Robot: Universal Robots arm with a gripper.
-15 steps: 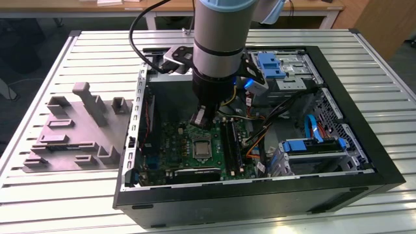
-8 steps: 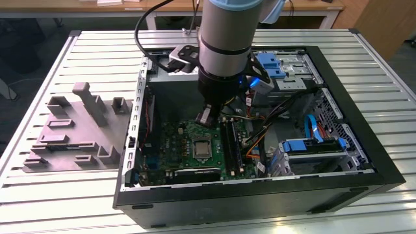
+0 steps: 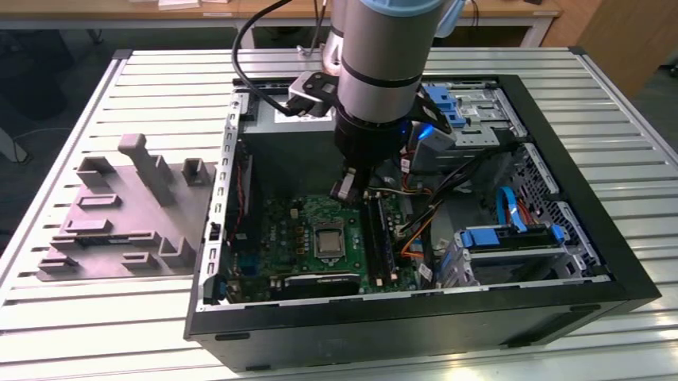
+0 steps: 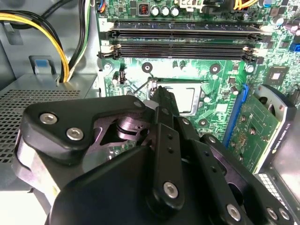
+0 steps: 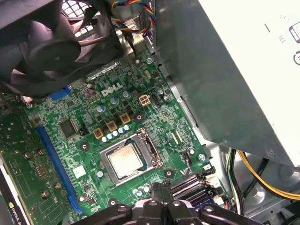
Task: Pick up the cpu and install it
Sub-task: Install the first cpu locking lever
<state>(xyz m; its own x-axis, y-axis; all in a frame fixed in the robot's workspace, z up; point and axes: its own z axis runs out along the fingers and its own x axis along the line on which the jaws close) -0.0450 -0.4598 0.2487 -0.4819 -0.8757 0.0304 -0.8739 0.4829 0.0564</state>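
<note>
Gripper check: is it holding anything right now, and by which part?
Nothing is held. The gripper hangs above the motherboard with its jaws together and nothing between them. The cpu lies in its socket, apart from the gripper.

In the first wrist view my gripper (image 5: 161,194) hangs over the green board (image 5: 89,140), fingertips close together near the memory slots (image 5: 190,186). The cpu (image 5: 125,159) lies flat in its socket (image 5: 152,152), apart from me. A fan (image 5: 51,42) stands beyond.
</note>
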